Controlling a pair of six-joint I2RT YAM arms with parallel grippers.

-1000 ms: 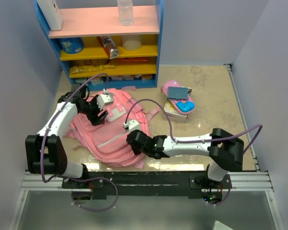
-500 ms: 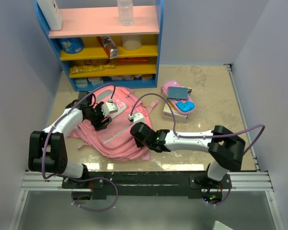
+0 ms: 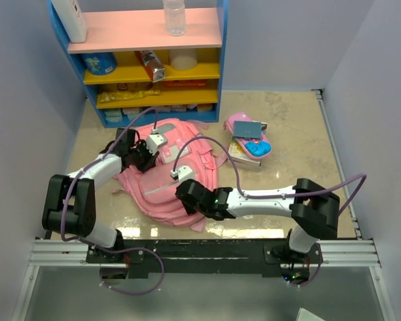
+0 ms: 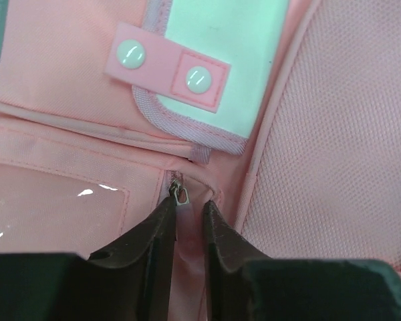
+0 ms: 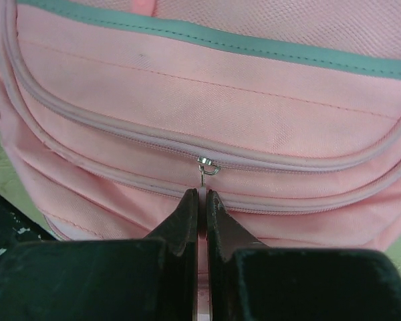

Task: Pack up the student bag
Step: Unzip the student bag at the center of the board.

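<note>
The student bag (image 3: 187, 157), a large pink backpack, lies bunched on the table in front of the shelf. My left gripper (image 3: 144, 155) is at its left upper side. In the left wrist view the left gripper (image 4: 187, 204) is closing on the pink pull tab hanging from a metal zip slider (image 4: 180, 194), below a pale patch (image 4: 217, 57) with a snap tab. My right gripper (image 3: 187, 194) is at the bag's near edge. In the right wrist view the right gripper (image 5: 202, 195) is shut on the pink pull tab hanging from a zip slider (image 5: 208, 166). That zip looks closed.
A blue shelf unit (image 3: 154, 67) with yellow and pink boards stands behind the bag, with a bottle (image 3: 174, 17) on top. To the right of the bag a small pink pencil case (image 3: 239, 124) and a blue item (image 3: 254, 148) lie on a book (image 3: 242, 156).
The bag has been pulled and bunched, and its upper part now spreads back and to the right. My left gripper has shifted right with the fabric. My right gripper stays on the zip pull.
</note>
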